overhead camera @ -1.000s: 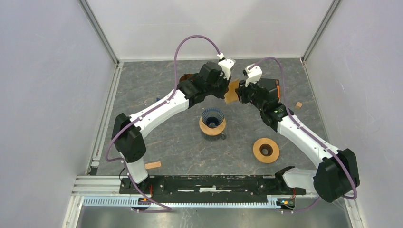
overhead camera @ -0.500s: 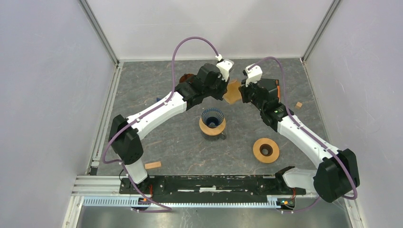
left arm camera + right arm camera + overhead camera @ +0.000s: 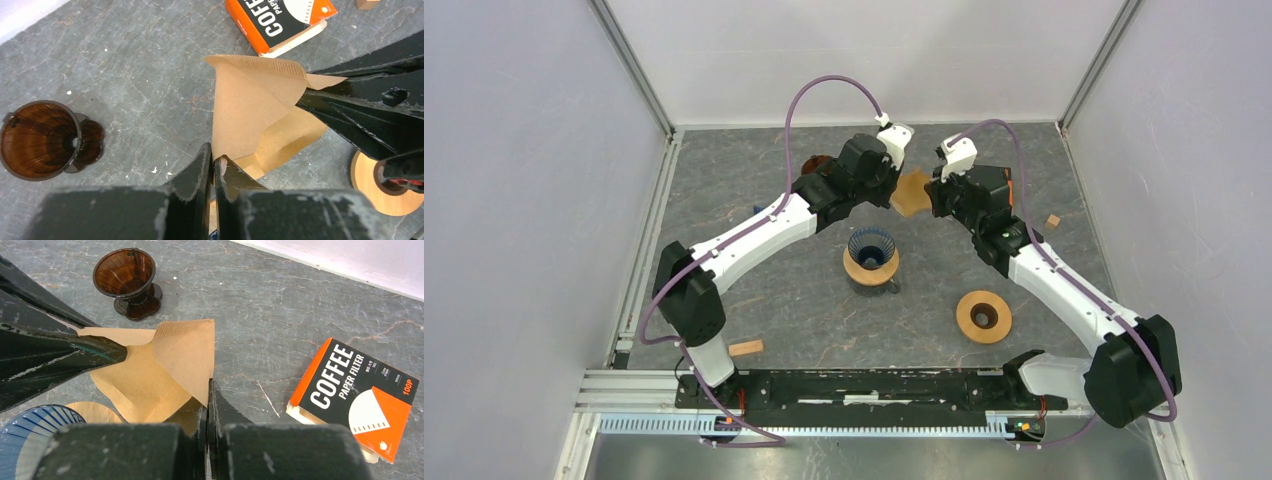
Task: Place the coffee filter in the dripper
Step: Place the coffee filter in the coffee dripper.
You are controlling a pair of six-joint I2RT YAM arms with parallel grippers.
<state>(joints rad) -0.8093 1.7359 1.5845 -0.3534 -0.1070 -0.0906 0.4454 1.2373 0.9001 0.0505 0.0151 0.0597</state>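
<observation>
the coffee filter (image 3: pixel 912 193) is thin brown paper, cone-cut with a crimped seam along one edge, and it hangs in the air between the two arms, at about 1 o'clock from the blue dripper (image 3: pixel 871 250) and clear of it. the left gripper (image 3: pixel 212 160) has its black, scuffed fingers squeezed tight on the paper's narrow end. the right gripper (image 3: pixel 207 390) is likewise closed hard on one flap, so the two layers gape apart.

the blue dripper is ribbed inside and sits on a round wooden collar. a second dripper (image 3: pixel 40 140), dark amber and glassy with fine ribs, stands at 11 o'clock from it. a flat wooden ring (image 3: pixel 983 316) lies at 4 o'clock. the table (image 3: pixel 824 300) is grey with pale marbled veins.

from above, the arms leave most of the filter in view but cover nearly all of the orange box (image 3: pixel 360 400). the right wrist view shows the blue dripper only as a corner at 7 o'clock.

the box reads "coffee paper filter" in white on black. its smaller print is too fine to read.
</observation>
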